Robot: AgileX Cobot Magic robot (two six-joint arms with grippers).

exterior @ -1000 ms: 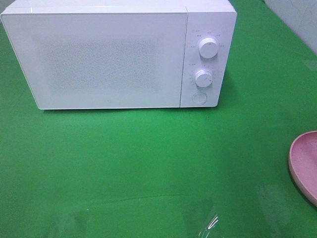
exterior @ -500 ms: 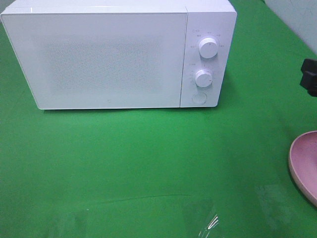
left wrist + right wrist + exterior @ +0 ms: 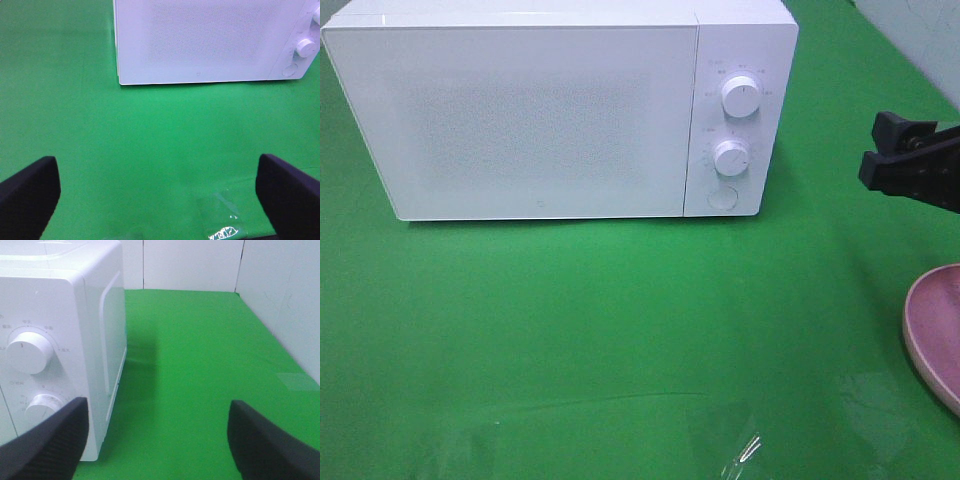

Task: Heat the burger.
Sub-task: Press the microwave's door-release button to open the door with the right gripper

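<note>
A white microwave (image 3: 550, 110) stands shut at the far side of the green cloth (image 3: 620, 330). The right gripper (image 3: 157, 440) hangs to its right, beyond the pink plate (image 3: 932, 330), jaws spread and empty. The left gripper (image 3: 160, 200) hangs on the near side, spread wide and empty. Where the burger is cannot be told.

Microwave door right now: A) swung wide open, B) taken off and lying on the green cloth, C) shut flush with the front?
C: the microwave door sits flush against the control panel, and the high view shows no gap along its edge.
</note>
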